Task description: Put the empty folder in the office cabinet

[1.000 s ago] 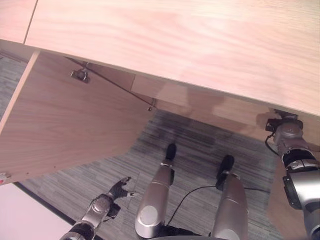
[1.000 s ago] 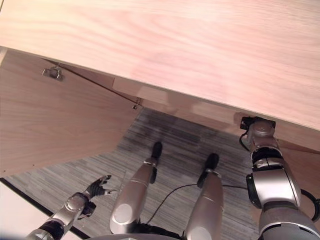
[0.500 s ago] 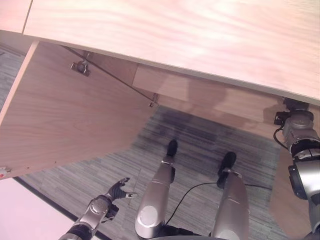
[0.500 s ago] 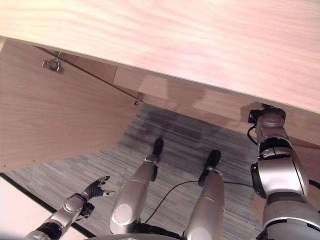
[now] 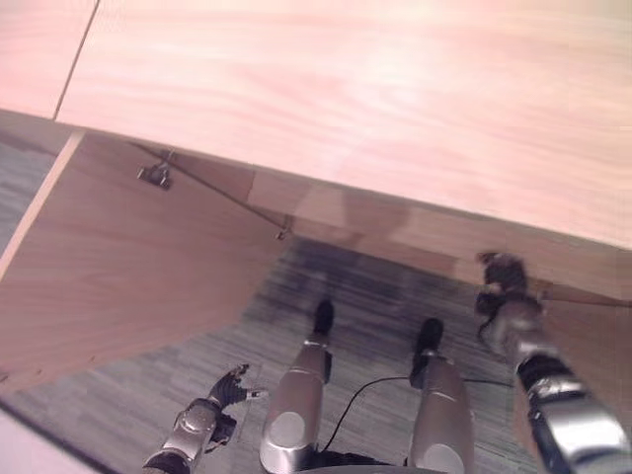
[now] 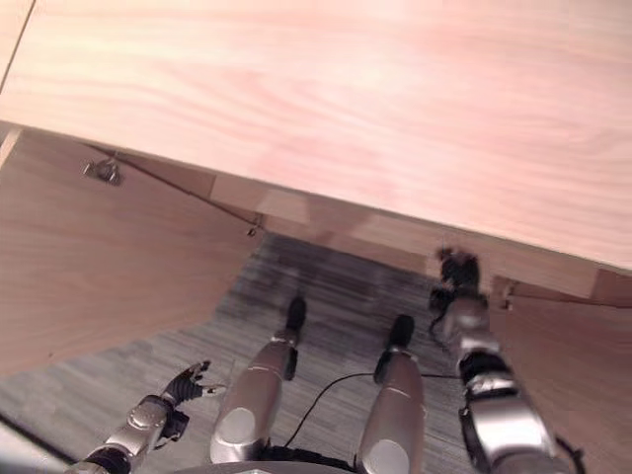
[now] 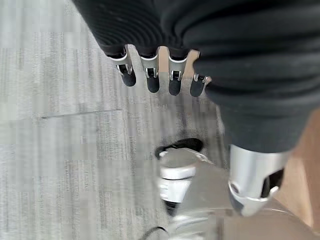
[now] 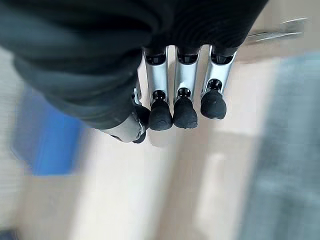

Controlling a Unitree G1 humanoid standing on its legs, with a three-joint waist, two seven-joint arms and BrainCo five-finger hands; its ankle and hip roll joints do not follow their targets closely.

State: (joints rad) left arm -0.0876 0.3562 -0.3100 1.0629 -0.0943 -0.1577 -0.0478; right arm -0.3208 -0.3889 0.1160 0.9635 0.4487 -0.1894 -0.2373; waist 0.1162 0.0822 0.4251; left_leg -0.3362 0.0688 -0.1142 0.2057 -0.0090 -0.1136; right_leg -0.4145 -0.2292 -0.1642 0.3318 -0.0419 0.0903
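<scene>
The office cabinet's pale wooden top [image 5: 346, 89] spans the upper part of the eye views. Its left door [image 5: 128, 257] stands swung open. My right hand [image 5: 499, 281] is at the lower front edge of the cabinet, by the opening. In its wrist view the fingers [image 8: 182, 107] are curled nearly closed and hold nothing. Past them a blurred blue shape [image 8: 45, 137] lies on a pale wooden surface; I cannot tell whether it is the folder. My left hand [image 5: 225, 388] hangs low at the left over the carpet, its fingers [image 7: 152, 82] relaxed and empty.
A metal hinge [image 5: 155, 176] sits on the inner face of the open left door. A second wooden door [image 5: 592, 346] stands open at the right, beside my right arm. Grey striped carpet [image 5: 118, 405] covers the floor in front of the cabinet.
My right hand has come out from under the cabinet's top edge and moved left. The camera has shifted a little. The left hand stays where it was.
</scene>
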